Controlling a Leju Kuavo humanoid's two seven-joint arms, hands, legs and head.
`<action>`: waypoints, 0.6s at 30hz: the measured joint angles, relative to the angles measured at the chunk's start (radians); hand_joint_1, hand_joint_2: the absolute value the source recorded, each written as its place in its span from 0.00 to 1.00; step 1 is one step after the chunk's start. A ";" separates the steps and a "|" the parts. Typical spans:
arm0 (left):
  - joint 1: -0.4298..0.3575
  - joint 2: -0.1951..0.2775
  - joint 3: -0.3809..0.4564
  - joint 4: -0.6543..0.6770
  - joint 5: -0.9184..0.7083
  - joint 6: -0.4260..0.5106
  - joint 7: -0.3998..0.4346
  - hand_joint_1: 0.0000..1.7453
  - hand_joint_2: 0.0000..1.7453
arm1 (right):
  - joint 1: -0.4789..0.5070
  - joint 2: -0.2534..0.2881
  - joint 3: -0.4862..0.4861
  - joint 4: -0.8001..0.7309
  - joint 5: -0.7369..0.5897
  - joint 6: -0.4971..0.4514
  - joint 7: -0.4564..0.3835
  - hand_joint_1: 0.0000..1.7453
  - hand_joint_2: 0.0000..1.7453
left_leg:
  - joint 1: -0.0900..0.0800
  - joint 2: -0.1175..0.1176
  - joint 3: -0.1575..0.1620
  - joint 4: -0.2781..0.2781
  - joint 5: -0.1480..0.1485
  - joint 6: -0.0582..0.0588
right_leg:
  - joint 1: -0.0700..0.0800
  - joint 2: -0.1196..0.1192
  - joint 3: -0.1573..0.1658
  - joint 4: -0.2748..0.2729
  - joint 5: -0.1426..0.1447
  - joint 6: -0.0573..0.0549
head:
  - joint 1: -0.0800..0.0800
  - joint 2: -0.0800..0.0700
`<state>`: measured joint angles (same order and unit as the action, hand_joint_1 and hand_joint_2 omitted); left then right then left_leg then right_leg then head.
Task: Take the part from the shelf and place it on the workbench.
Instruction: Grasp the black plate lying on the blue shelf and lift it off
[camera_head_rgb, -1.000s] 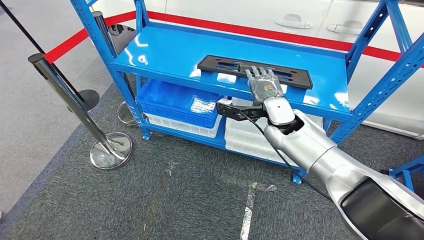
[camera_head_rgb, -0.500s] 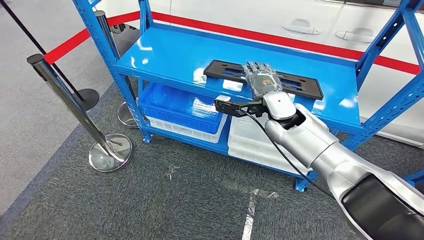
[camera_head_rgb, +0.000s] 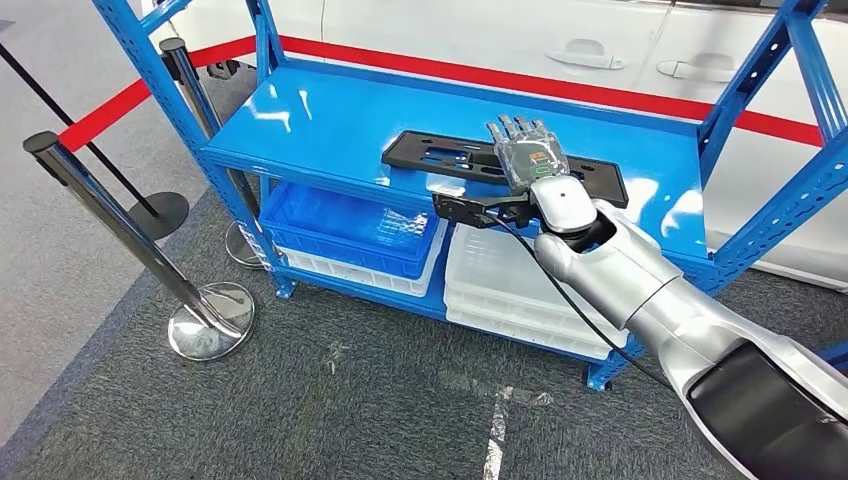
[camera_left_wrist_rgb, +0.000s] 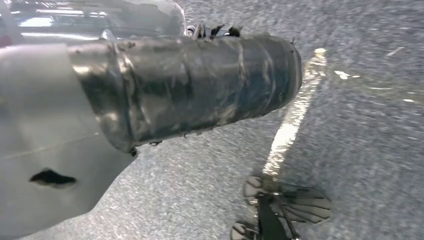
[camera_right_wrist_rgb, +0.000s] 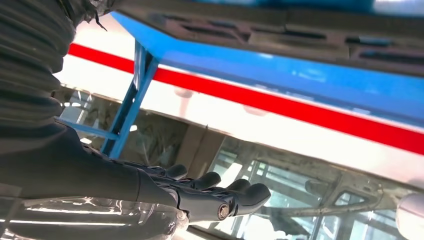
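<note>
A long flat black part (camera_head_rgb: 430, 155) with slots lies on the top board of the blue shelf (camera_head_rgb: 320, 110). My right hand (camera_head_rgb: 525, 152) reaches over its middle, fingers straight and spread, their tips past the part's far edge. In the right wrist view the right hand (camera_right_wrist_rgb: 200, 192) is stretched out flat with a gap between it and the part (camera_right_wrist_rgb: 280, 35), and holds nothing. My left hand (camera_left_wrist_rgb: 200, 80) hangs over the grey carpet; its cover hides the fingers.
Under the top board stand a blue bin (camera_head_rgb: 345, 225) and white lidded boxes (camera_head_rgb: 510, 285). Blue uprights (camera_head_rgb: 770, 200) frame the shelf. Chrome barrier posts (camera_head_rgb: 120, 215) stand at the left. A white car (camera_head_rgb: 600, 40) is behind the shelf.
The camera has shifted slightly, so the whole scene sits a little differently. My right hand has risen a little over the part, its fingertips beyond the far edge.
</note>
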<state>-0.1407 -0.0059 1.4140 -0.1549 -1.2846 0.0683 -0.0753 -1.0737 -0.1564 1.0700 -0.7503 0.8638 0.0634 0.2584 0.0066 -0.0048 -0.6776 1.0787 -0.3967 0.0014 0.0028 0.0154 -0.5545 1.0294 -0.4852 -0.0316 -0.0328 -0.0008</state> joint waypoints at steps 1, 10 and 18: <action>-0.001 0.001 0.000 0.000 0.000 0.000 0.000 0.00 0.00 | 0.000 0.000 0.000 0.001 -0.001 0.000 -0.002 0.00 1.00 | -0.004 0.000 0.016 -0.033 0.004 0.006 | 0.001 0.000 0.003 -0.001 -0.004 0.004 | -0.001 0.000; -0.001 0.001 0.000 0.000 -0.001 0.009 0.017 0.00 0.00 | 0.040 -0.025 0.000 0.023 -0.029 -0.013 -0.013 0.00 1.00 | 0.006 0.001 0.066 -0.082 -0.026 0.033 | -0.006 -0.005 -0.142 0.245 -0.096 0.040 | -0.001 0.000; -0.001 0.003 0.002 0.000 -0.008 0.012 0.027 0.00 0.00 | 0.134 -0.056 0.000 0.060 -0.043 -0.031 -0.019 0.00 1.00 | 0.008 -0.005 0.083 -0.054 -0.070 0.001 | -0.012 -0.007 -0.093 0.014 0.061 0.035 | -0.004 0.000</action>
<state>-0.1419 -0.0028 1.4160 -0.1549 -1.2928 0.0807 -0.0481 -0.9395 -0.2119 1.0698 -0.6900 0.8212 0.0322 0.2389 0.0141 -0.0099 -0.5946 1.0251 -0.4668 0.0022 -0.0089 0.0086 -0.6470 1.0439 -0.4240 0.0034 -0.0368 -0.0005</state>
